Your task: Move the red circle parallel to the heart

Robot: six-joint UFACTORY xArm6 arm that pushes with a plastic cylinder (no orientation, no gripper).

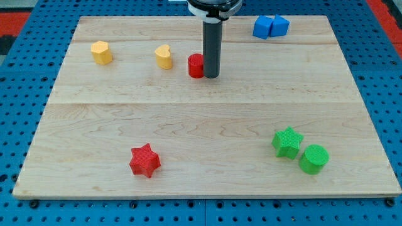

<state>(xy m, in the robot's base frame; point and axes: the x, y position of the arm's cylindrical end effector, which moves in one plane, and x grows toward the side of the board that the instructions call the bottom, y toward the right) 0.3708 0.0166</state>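
You have no jaws on this arm, so nothing is open, shut or held; the arm ends in a dark rod, and my tip (211, 76) rests on the desk (207, 135) in the upper middle of the view. The tip stands right against the view's right side of the red circle (196, 66), touching it or very nearly so.

Just to the view's left of the red circle sits the yellow heart (164, 56), close by but apart, at roughly the same height in the view. Further to the view's left, well apart, is a second yellow block (101, 52), with a rounded, many-sided shape.

At the view's top right you see two blue blocks (271, 27) touching each other near the desk's far edge. At the view's bottom right, a green star (287, 142) and a green cylinder (313, 159) sit just beside each other. At the view's bottom left lies a red star (145, 160), alone.

The desk is a pale wooden board made of joined planks. Around it you see a blue perforated surface (25, 100), with red patches at the view's upper corners.
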